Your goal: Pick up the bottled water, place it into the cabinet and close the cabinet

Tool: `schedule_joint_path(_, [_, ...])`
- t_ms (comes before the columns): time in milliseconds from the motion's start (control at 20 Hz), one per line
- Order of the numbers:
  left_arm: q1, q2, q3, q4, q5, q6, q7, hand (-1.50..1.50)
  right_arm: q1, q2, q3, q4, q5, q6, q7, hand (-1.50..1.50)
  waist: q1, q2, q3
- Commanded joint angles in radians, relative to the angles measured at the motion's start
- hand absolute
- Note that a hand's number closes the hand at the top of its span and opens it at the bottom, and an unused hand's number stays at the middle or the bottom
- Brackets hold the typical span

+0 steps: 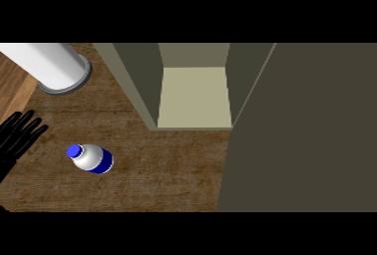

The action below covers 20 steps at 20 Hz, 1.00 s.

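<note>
Bottled water [92,158], upright, ungrasped on tabletop [169,169]; left robot hand [18,134] beside it, fingers spread: approach sideways, curl around body below cap.

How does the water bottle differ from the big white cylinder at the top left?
The bottle is small, with a blue cap and blue band; the cylinder is much larger, plain white with a grey rim. The bottle stands nearer the left hand; the cylinder is farther back, cut by the view's edge. Both stand on the wooden counter, outside the cabinet.
</note>
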<state>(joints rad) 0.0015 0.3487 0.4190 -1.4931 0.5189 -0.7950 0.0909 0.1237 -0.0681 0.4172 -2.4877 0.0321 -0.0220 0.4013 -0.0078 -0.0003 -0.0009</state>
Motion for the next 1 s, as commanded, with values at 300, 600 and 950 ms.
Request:
schedule_joint_path(300, [-0.092,-0.025,-0.025,0.356,-0.363,-0.020,-0.307,-1.50,0.085,-0.058,0.013,-0.128,0.035,0.003,-0.012,-1.50,-0.013,0.001,0.000])
schedule_joint_path(600, [-0.164,0.010,-0.051,0.558,-0.433,-0.034,-0.407,-1.50,0.042,-0.047,0.059,-0.172,0.084,-0.050,0.079,-1.50,-0.011,0.000,-0.001])
schedule_joint_path(950, [-0.248,0.038,-0.085,0.846,-0.557,-0.004,-0.684,-1.50,0.024,-0.066,0.072,-0.108,0.068,-0.054,0.012,-1.50,-0.023,0.005,-0.003])
